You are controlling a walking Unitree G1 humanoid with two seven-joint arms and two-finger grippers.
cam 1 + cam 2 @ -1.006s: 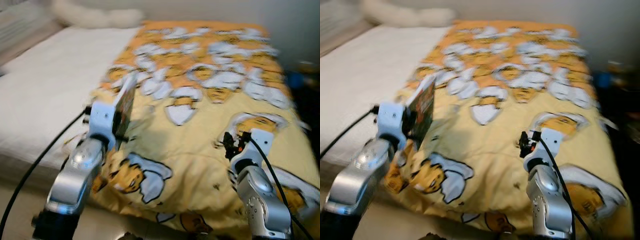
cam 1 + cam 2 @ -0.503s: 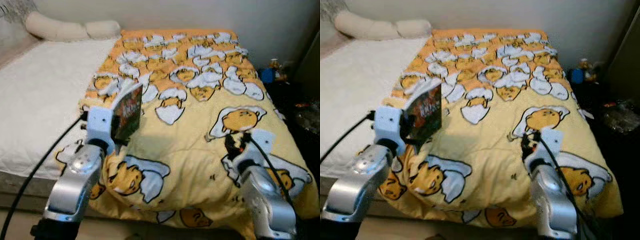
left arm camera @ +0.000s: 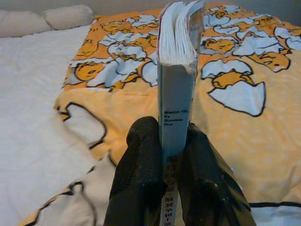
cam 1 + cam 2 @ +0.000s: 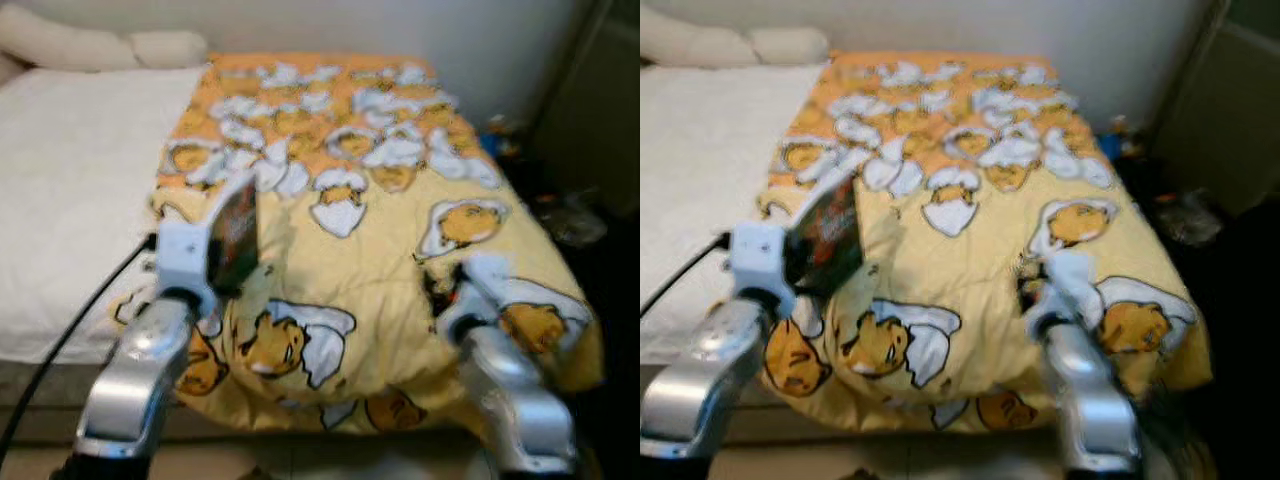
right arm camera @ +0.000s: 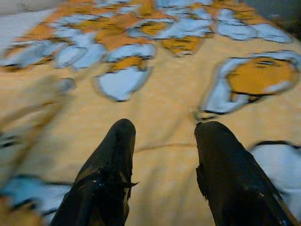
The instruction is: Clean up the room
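Left tool (image 3: 171, 141) clamps book (image 3: 178, 84) by spine; right tool (image 5: 164, 141) spread, empty. Book may slip onto bed (image 4: 70, 180).

yellow egg-print blanket (image 4: 390, 250), white sheet (image 4: 70, 190)

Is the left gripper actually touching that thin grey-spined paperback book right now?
Touching. In the left wrist view the left gripper has both black fingers pressed flat against either side of the grey-spined paperback book, jaws closed on it with no gap.
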